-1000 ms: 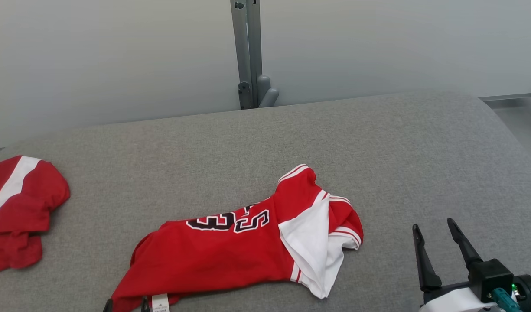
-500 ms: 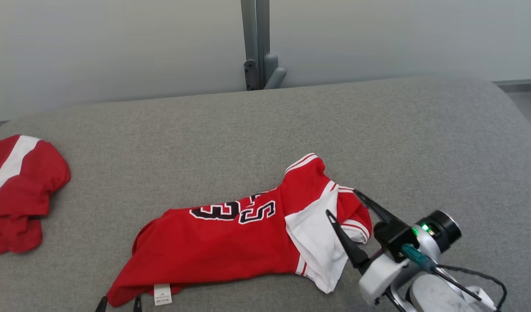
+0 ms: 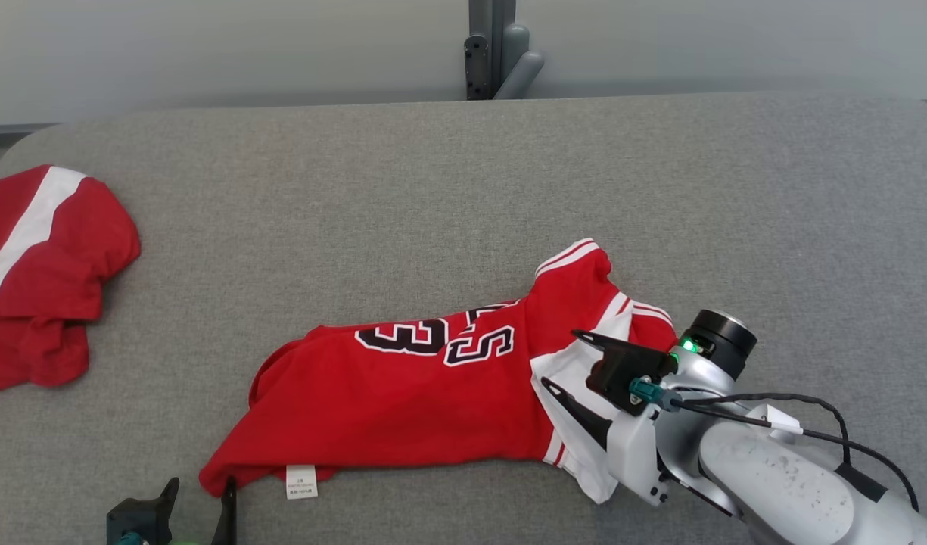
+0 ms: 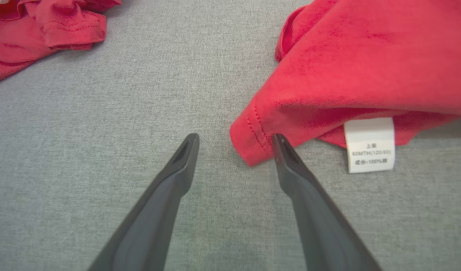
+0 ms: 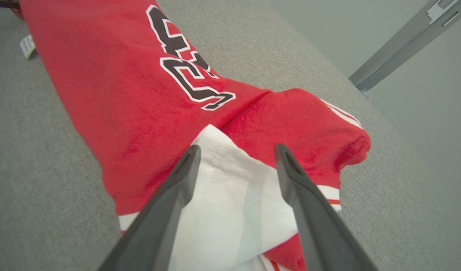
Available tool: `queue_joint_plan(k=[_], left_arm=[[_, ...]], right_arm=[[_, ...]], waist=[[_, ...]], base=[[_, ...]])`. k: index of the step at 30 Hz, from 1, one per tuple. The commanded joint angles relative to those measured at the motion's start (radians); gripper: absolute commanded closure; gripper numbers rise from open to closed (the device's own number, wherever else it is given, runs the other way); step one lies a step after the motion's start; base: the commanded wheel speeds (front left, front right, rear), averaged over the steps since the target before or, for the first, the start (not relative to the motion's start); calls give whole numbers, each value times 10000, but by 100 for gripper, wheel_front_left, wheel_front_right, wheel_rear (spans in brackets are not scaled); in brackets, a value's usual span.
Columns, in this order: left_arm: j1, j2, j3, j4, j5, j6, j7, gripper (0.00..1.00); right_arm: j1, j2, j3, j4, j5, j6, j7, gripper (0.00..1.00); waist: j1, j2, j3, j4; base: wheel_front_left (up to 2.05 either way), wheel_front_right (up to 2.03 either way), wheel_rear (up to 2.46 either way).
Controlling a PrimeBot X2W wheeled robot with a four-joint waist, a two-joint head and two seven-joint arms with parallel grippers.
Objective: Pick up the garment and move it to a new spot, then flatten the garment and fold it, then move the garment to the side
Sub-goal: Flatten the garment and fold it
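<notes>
The garment [image 3: 402,401] is a red jersey with black numbers and a white panel [image 3: 577,371], lying crumpled across the near middle of the grey table. My right gripper [image 3: 561,357] hovers open over that white panel, fingers pointing left; the right wrist view shows its gripper [image 5: 238,148] straddling the white cloth [image 5: 230,195] and red fabric [image 5: 121,86]. My left gripper [image 3: 200,488] stands open at the garment's lower-left hem corner. In the left wrist view, the gripper [image 4: 235,141] has the red corner [image 4: 253,150] between its fingers, beside a white care label [image 4: 369,145].
A second red and white garment [image 3: 47,265] lies bunched at the table's left edge, and appears again [image 4: 46,26] in the left wrist view. A grey metal post [image 3: 493,45] stands behind the padded grey table [image 3: 433,189], against a pale wall.
The head camera has tilted down. My right arm has swung in from the lower right to over the garment's white panel. My left gripper shows more at the hem corner.
</notes>
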Motion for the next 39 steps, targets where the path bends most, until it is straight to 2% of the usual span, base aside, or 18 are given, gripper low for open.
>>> queue_joint_plan(k=[1, 7, 14, 15, 16, 17, 19, 20, 21, 39], left_arm=[[-183, 56, -7, 42, -47, -38, -6, 0], [-637, 82, -156, 496, -103, -188, -89, 0], [-1025, 29, -357, 1089, -180, -324, -135, 0], [-1067, 23, -381, 1170, -188, -326, -153, 0], [-1100, 9, -401, 1229, -212, -339, -187, 0], [-1118, -11, -415, 1285, -234, -352, -223, 0], [-1149, -47, -444, 1392, -280, -366, -254, 0], [-1154, -57, -455, 1436, -295, -371, -293, 0], [-1157, -59, -465, 1472, -303, -377, -316, 0], [-1065, 138, -328, 1434, -825, -413, -328, 0]], right_arm=[[-152, -120, 94, -48, 124, -10, 53, 0], [-779, -725, 932, -317, 836, -10, 409, 0], [-1200, -1068, 1471, -509, 1476, -10, 676, 1], [-1226, -1091, 1536, -523, 1542, -10, 721, 14], [-1237, -1101, 1593, -541, 1590, -10, 759, 43], [-1239, -1119, 1659, -556, 1649, -10, 768, 59], [-1286, -1165, 1752, -581, 1749, -10, 778, 79], [-1297, -1196, 1778, -578, 1801, -10, 783, 93], [-1305, -1221, 1817, -580, 1855, -10, 798, 100], [-1226, -1382, 1545, -433, 2181, -10, 734, 100]], waist=[[0, 0, 201, 203], [0, 0, 340, 330], [0, 0, 401, 348], [0, 0, 391, 344], [0, 0, 379, 338], [0, 0, 362, 332], [0, 0, 318, 311], [0, 0, 296, 300], [0, 0, 277, 292], [0, 0, 202, 157]], base=[[0, 0, 0], [0, 0, 0], [0, 0, 0], [0, 0, 0], [0, 0, 0], [0, 0, 0], [0, 0, 0], [0, 0, 0], [0, 0, 0], [0, 0, 0]])
